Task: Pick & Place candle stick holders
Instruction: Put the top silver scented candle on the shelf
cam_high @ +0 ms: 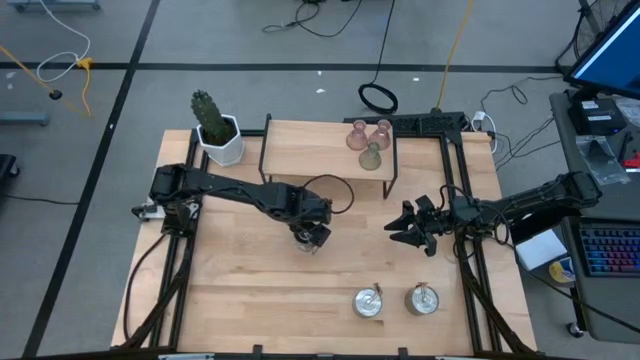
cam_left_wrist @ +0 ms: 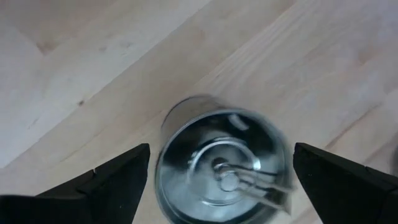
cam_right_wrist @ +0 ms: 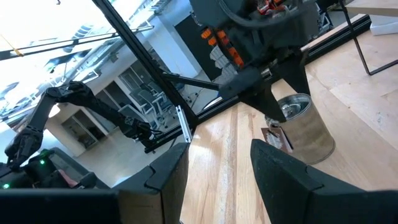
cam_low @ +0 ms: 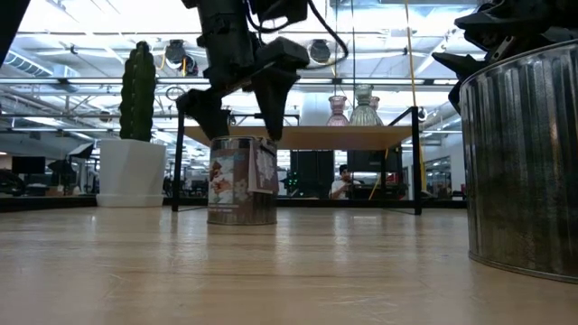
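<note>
While the high view hides it under the left gripper (cam_high: 312, 238), the low view shows a silver candle stick holder (cam_low: 241, 181) standing mid-desk (cam_high: 240, 290) — fingers (cam_low: 274, 95) spread around it. The left wrist view looks into its hollow at a metal clip inside. The right gripper (cam_high: 408, 228) hangs nearby, fingers apart.

Two dark, near-black jointed arms. Left arm (cam_high: 235, 190): slim matte links, a black cable looping off its wrist, pale fittings at its base. Left gripper (cam_low: 242, 106): two black tapered, wedge-shaped fingers (cam_left_wrist: 106, 186). Right arm (cam_high: 530, 200): same dark links with cables along them. Right gripper (cam_right_wrist: 217, 168): two tapered black fingers with angular edges. Orange wiring shows on the left wrist housing in the right wrist view.
</note>
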Controlling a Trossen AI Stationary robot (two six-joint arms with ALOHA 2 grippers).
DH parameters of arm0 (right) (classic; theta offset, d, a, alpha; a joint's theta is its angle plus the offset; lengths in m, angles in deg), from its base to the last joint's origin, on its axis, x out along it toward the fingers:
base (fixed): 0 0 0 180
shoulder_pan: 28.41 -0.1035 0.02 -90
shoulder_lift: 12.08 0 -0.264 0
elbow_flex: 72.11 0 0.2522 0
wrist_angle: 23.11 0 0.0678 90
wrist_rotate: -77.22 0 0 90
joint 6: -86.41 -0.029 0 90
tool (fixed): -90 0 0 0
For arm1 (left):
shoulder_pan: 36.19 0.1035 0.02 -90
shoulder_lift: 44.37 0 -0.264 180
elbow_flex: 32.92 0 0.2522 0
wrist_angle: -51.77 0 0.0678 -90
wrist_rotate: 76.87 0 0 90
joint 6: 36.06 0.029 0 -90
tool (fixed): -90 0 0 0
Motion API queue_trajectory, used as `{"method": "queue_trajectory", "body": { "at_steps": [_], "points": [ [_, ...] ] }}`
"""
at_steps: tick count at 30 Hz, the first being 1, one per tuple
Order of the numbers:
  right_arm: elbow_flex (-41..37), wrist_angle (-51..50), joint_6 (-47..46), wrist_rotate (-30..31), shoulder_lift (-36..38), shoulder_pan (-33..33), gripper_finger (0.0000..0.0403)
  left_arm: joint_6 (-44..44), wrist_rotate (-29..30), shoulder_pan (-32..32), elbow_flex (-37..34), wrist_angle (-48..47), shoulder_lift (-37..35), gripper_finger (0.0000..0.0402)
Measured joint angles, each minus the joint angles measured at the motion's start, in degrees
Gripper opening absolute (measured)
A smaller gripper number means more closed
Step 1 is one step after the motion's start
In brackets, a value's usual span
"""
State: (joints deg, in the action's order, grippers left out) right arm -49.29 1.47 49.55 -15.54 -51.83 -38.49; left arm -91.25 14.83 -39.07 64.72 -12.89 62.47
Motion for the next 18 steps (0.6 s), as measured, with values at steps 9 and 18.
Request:
{"method": "queue_trajectory", "body": {
  "at_steps": [9,18],
  "points": [
    [0.0,0.0,0.0,0.0,0.0,0.0,0.0166,-0.4,-3.0,-0.7,0.0,0.5,2.6,0.0393],
    [0.0,0.0,0.0,0.1,0.0,0.0,0.0166,-0.1,-1.1,-1.6,0.0,-1.2,2.6,0.0393]
  ]
}}
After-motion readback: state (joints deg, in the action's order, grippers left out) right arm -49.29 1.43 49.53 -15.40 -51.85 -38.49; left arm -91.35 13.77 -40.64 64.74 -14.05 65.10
